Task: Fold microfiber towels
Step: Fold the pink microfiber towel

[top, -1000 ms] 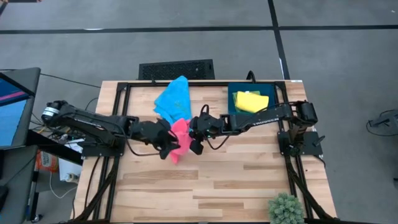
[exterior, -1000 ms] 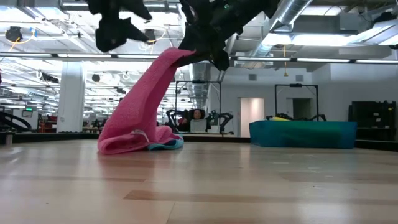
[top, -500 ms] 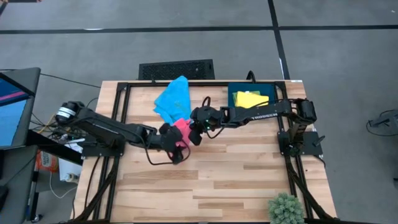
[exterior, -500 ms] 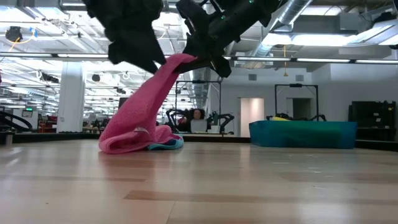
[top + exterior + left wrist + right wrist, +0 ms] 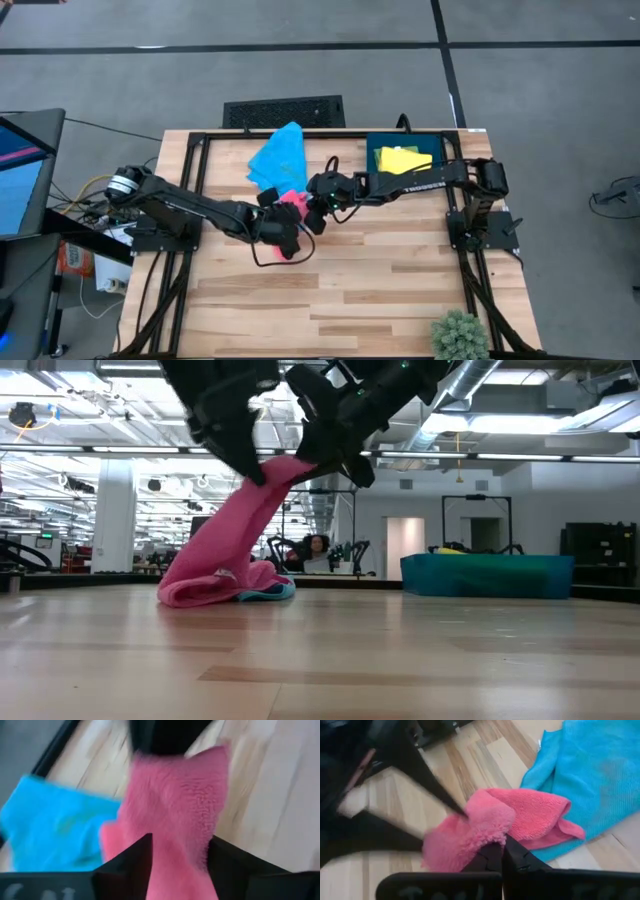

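The pink towel (image 5: 225, 550) slants from my right gripper (image 5: 335, 460) down to the table, where its lower end lies bunched against the sky-blue towel (image 5: 278, 158). My right gripper (image 5: 502, 855) is shut on its raised end. Just below that hold, my left gripper (image 5: 180, 865) is open, one finger on either side of the hanging pink strip. The cloth fills the gap, and I cannot tell whether it touches the fingers. A yellow towel (image 5: 403, 161) lies in the dark blue tray (image 5: 372, 150) at the far right. My right gripper pinches a bunched, folded-over end of the pink towel (image 5: 490, 837) between its two fingers, slanting down from the table's right. That end is lifted clear. The cloth runs fairly straight down from it, and its lower end (image 5: 200, 588) rests on the table.
The sky-blue towel spreads toward the far edge, right behind the pink one. The tray stands at the far right corner, and a small plant (image 5: 460, 335) at the near right corner. Bare wood (image 5: 350, 290) covers the table's near half.
My left gripper has gone toward the table's right and down, rolling as it went. It has come in on the pink towel just under my right gripper. My right gripper has shifted slightly toward the far edge, with the towel's upper end. The towel's lower end has stayed put.
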Controlling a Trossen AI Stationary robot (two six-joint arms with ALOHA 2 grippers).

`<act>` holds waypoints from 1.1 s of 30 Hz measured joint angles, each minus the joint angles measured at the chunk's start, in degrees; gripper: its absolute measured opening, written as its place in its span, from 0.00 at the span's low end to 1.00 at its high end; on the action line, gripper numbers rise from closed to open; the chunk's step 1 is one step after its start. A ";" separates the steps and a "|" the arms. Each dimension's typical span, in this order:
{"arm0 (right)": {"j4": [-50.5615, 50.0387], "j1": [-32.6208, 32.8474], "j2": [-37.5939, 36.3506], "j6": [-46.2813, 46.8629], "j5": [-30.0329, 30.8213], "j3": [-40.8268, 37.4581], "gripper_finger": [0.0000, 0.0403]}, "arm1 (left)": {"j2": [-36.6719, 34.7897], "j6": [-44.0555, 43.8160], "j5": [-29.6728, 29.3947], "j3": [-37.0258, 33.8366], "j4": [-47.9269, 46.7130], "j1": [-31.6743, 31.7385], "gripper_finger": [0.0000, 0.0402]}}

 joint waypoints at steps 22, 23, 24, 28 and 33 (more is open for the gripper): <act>5.76 0.49 -0.11 -3.11 -1.33 0.15 0.16 | -19.19 -12.81 3.47 2.19 -19.99 -0.17 0.00; 6.95 0.60 -0.11 -3.19 -1.14 0.15 0.17 | -20.40 -13.70 3.41 2.20 -20.03 -0.17 0.00; 8.06 0.79 -0.11 -3.24 -1.08 0.15 0.18 | -21.38 -14.50 3.42 2.19 -20.12 -0.17 0.00; 12.46 1.70 -0.11 -3.89 -1.00 0.15 0.24 | -24.67 -16.68 2.89 2.19 -19.69 0.11 0.00; 13.25 4.21 -0.11 -7.04 2.84 0.15 0.33 | -28.35 -19.10 2.21 2.19 -19.64 0.60 0.00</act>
